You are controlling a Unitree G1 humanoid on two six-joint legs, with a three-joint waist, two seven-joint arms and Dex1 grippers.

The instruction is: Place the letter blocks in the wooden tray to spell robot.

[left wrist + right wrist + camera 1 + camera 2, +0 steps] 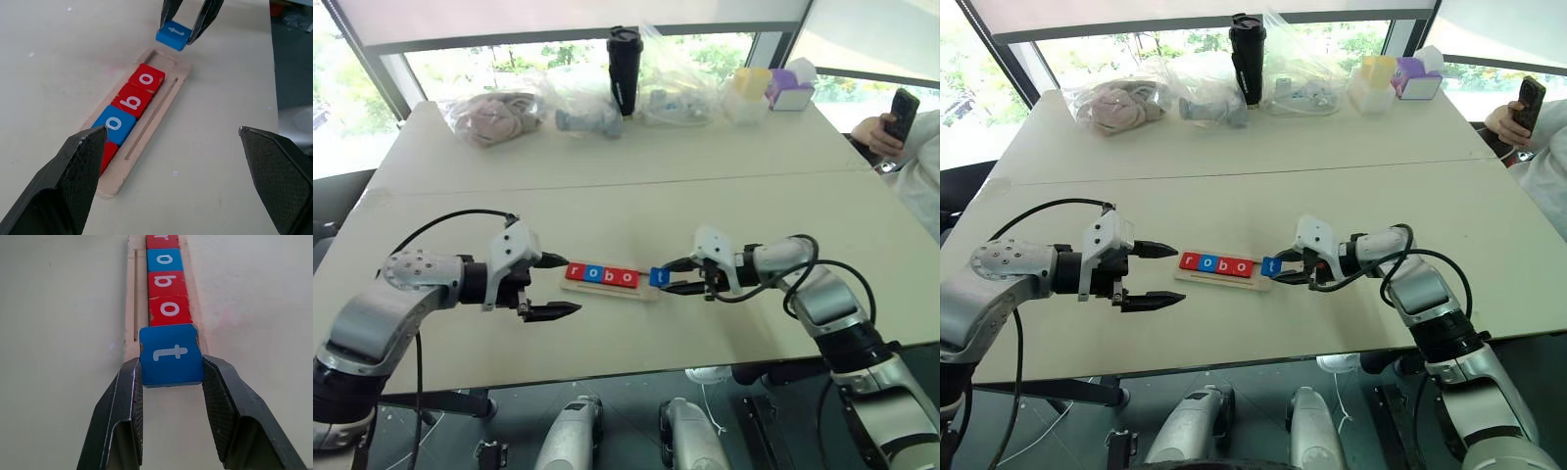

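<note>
We see the pale wooden tray (607, 290) at the centre of the frame, lying flat on the table with four letter blocks (601, 275) in a row: red r, blue o, red b, red o. The blue t block (659, 277) is held in the air by the right gripper near the tray's empty right end.

The wooden tray (607, 287) lies at the centre of the frame on the table (636, 196), running left to right. In it sit 4 letter blocks in a row: r (575, 271), o (593, 274), b (611, 276), o (628, 279), touching one another. The t block (659, 277) is held just beyond the tray's right end, between the fingers of the right gripper (681, 276). The left gripper (558, 286) is just left of the tray. A cup (625, 59) and bags (494, 116) line the upper edge; a person's hand (879, 132) is at upper right.
</note>
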